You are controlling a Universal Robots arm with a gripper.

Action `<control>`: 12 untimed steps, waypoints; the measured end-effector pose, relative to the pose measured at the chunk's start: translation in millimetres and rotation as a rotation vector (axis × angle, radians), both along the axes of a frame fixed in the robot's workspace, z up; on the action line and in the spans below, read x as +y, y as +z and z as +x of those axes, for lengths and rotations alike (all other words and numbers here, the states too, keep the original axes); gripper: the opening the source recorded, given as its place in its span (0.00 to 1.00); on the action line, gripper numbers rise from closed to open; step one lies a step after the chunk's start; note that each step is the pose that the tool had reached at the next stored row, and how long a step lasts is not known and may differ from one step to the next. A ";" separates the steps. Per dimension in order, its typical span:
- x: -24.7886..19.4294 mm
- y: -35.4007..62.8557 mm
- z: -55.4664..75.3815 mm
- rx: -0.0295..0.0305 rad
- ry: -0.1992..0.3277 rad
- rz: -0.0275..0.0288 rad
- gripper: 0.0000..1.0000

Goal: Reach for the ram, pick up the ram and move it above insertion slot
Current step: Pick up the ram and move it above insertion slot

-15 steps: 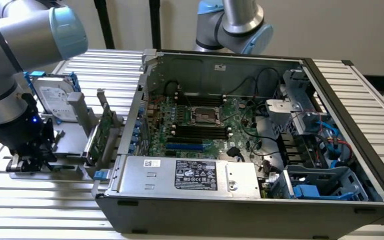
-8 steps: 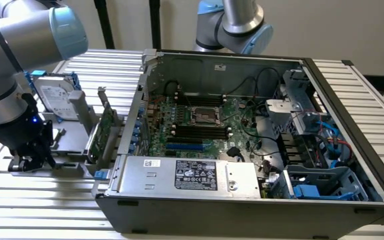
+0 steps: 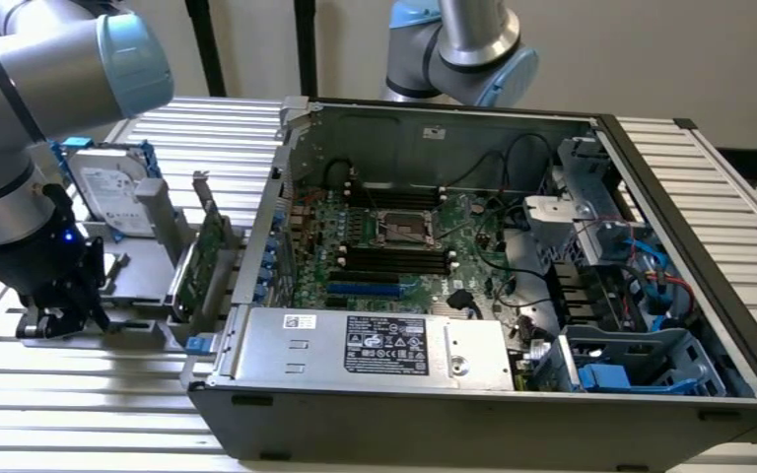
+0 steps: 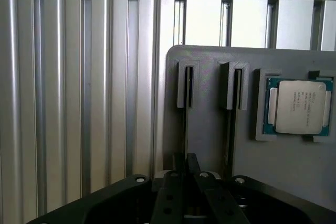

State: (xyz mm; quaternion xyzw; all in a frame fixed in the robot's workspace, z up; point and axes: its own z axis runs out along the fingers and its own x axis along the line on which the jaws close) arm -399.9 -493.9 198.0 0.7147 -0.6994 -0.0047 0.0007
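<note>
The pincer (image 3: 70, 313) is down low on the exterior view's left, at abt 9 o'clock from the PC case (image 3: 484, 113). In the wrist view its fingers (image 4: 169, 198) look squeezed close on a thin dark strip. I think that strip is the ram (image 4: 185, 124) seen from its top edge, so the pincer looks clenched on it. The ram stands on its thin side in a groove of the gray holder (image 4: 207, 129). I'd guess that's so both flat sides are free for the fingers. An end post (image 4: 187, 85) keeps it from tipping. A silver chip (image 4: 299, 107) sits in its own pocket near by. In the exterior view the green card (image 3: 204, 264) & hard drive (image 3: 109, 192) stand at abt 1-2 o'clock from the pincer. The dark slots (image 3: 392, 258) in the case are well apart, at 3 o'clock. The ram isn't lifted yet, I'd say.
</note>
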 end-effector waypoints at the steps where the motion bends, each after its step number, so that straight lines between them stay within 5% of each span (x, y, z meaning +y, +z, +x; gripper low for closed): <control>1: 0.0 0.0 0.0 0.0000 0.000 0.0000 0.13; 12: 0.0 11.1 0.0 0.0000 0.000 0.0002 0.13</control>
